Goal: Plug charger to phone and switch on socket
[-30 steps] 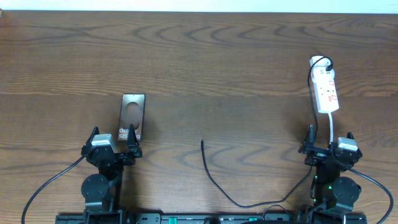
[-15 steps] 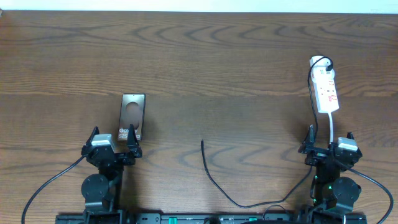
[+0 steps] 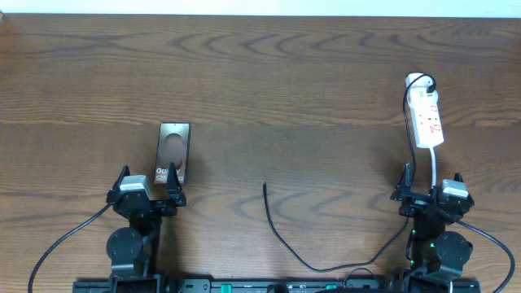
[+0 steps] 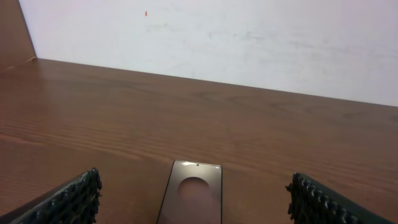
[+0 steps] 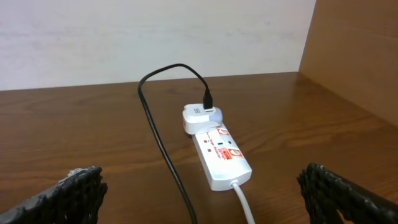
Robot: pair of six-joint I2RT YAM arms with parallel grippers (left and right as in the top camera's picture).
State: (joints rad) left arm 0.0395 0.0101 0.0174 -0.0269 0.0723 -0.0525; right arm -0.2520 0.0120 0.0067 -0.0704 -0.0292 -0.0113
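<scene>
The charger (image 3: 281, 240) is lying untouched between the grippers. The phone (image 3: 173, 151) is sitting just ahead of the left gripper (image 3: 148, 179), and the socket (image 3: 426, 120) further ahead of the right gripper (image 3: 431, 181). Both are gaping wide, holding nothing. Nothing is shifting from a second ago, so plugging is not yet starting.

phone (image 4: 192, 194) near end cut off by lower edge, socket (image 5: 222, 158) markings too small to read

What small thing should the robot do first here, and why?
Probably reach the right gripper toward the charger's free tip. It and the left gripper stand open and empty, and the tip lies on the table, apart from the phone, so it needs picking up first.
</scene>
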